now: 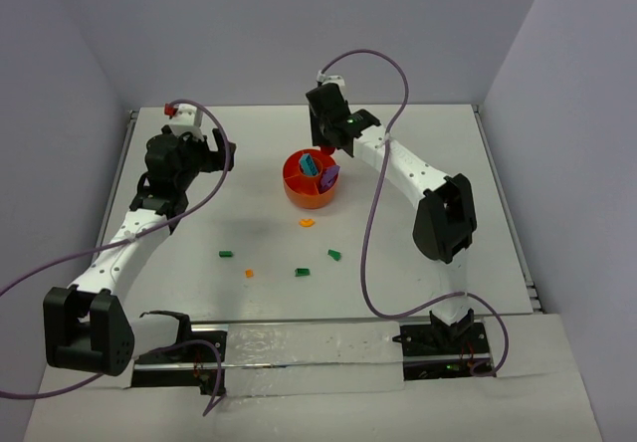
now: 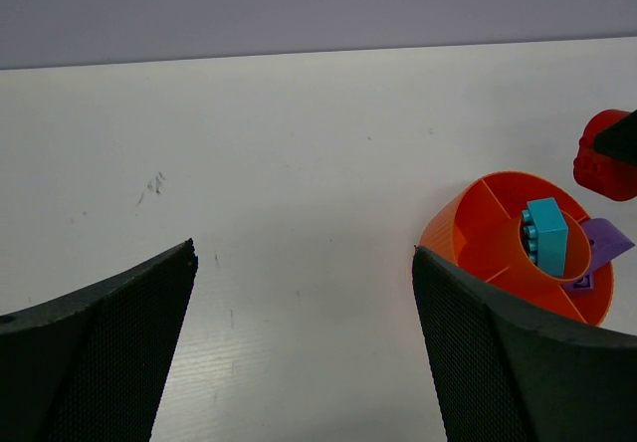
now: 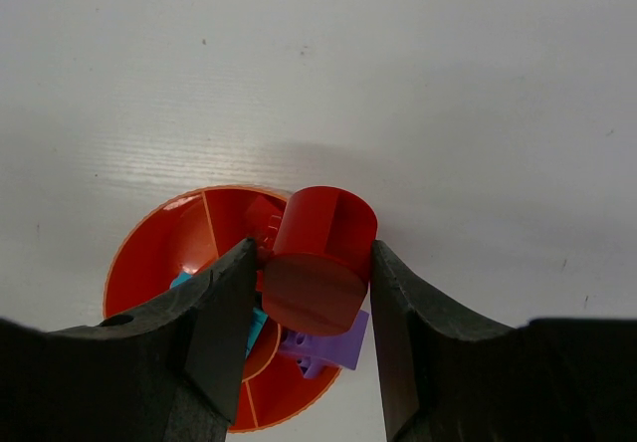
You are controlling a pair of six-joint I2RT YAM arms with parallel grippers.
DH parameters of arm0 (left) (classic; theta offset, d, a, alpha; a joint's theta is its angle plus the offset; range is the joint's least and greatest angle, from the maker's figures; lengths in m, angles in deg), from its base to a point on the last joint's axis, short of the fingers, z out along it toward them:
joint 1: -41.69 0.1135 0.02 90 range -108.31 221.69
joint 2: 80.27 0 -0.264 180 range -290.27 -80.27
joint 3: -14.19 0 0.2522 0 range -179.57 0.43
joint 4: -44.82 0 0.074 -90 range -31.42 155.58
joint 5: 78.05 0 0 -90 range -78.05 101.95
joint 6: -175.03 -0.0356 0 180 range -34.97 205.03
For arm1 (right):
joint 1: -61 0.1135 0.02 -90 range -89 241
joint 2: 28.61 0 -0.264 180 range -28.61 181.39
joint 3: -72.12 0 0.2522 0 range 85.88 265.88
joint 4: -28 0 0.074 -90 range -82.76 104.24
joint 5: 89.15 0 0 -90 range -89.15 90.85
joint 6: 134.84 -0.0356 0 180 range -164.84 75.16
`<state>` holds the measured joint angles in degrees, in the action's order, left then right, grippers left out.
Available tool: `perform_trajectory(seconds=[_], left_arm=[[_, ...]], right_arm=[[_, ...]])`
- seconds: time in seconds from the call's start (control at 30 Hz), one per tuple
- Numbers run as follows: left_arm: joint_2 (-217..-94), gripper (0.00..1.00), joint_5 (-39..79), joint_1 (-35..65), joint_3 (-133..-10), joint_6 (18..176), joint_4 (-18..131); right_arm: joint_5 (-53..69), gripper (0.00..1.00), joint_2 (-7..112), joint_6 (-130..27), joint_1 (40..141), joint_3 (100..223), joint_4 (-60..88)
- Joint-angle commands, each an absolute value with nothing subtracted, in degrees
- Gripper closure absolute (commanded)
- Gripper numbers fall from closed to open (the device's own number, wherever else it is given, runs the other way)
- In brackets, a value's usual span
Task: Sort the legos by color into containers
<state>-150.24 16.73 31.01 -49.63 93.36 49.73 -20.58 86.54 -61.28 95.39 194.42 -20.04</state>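
Note:
The orange divided bowl (image 1: 310,178) stands mid-table, with a teal block (image 1: 310,165) and a purple block (image 1: 329,174) inside. My right gripper (image 3: 314,255) hangs over the bowl's far rim (image 3: 159,253), shut on a red round piece (image 3: 320,253). The purple block (image 3: 333,347) lies below it, and a red brick (image 3: 254,215) shows in one wedge. My left gripper (image 2: 304,258) is open and empty above bare table, left of the bowl (image 2: 478,228). Three green legos (image 1: 226,255) (image 1: 303,272) (image 1: 334,255) and two orange ones (image 1: 307,223) (image 1: 249,273) lie in front of the bowl.
Grey walls close the table at the back and on both sides. Purple cables (image 1: 373,233) loop from both arms over the table. The arm bases (image 1: 443,347) sit at the near edge.

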Motion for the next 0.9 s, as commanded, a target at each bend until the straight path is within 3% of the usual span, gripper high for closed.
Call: perform_trajectory(seconds=[0.0,0.27,0.57,0.67,0.73,0.8,0.87], left_arm=[[-148.96,0.05,16.74,31.46,-49.37,93.21,46.63],[-148.94,0.05,16.99,31.90,-49.58,93.23,46.63],[-149.26,0.05,17.49,32.50,-49.75,93.12,46.81],[-149.47,0.05,17.58,32.67,-49.84,93.03,46.77],[-149.61,0.05,17.63,32.81,-49.75,93.03,46.72],[-149.79,0.05,17.66,32.90,-49.93,93.12,46.72],[-149.87,0.05,17.64,32.90,-49.99,93.21,46.66]], right_arm=[[-22.29,0.94,86.75,-60.43,96.19,195.84,-17.84],[-21.41,0.94,88.31,-60.13,96.25,195.69,-17.57],[-19.54,0.77,89.91,-59.87,96.25,197.33,-18.36],[-18.63,0.57,89.87,-59.91,96.25,197.46,-18.62],[-18.22,0.33,89.69,-60.04,96.25,197.51,-18.72],[-18.04,0.19,89.32,-60.32,96.25,197.70,-18.73],[-17.90,0.12,88.90,-60.60,96.19,197.94,-18.89]])
